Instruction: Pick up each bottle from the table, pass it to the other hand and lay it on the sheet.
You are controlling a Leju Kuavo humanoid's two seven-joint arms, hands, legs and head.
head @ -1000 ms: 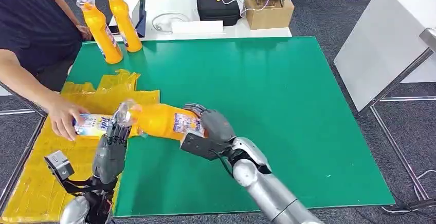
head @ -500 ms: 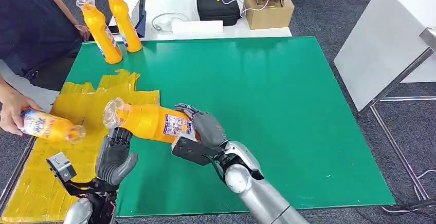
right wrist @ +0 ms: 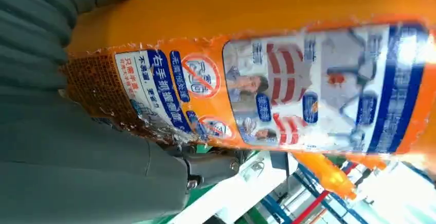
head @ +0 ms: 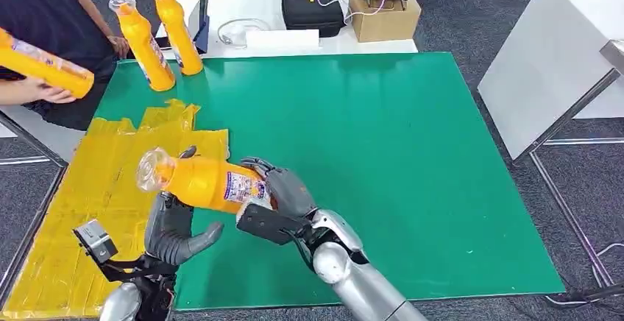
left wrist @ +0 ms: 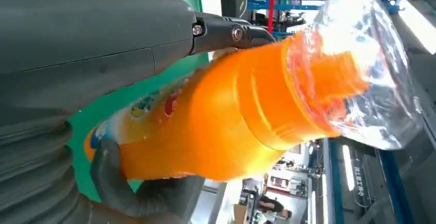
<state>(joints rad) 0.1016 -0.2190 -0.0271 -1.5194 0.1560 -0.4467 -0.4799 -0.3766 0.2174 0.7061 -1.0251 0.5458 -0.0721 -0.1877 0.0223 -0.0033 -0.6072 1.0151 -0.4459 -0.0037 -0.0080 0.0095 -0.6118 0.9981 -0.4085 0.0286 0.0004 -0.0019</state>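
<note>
Bottle point(head: 202, 182) orange, clear-wrapped cap; right hand point(head: 283, 192) gripping

A black case point(head: 313, 8) is sitting at twelve o'clock on the white table point(head: 243, 1). A cardboard box point(head: 384, 18) is sitting beside it, at one o'clock.

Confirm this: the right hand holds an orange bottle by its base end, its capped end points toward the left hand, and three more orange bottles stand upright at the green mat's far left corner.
Not quite: two bottles stand at that corner of the green mat, not three, as the head view shows. The rest holds: the right hand grips the orange bottle by its base end, capped end toward the left hand.
</note>
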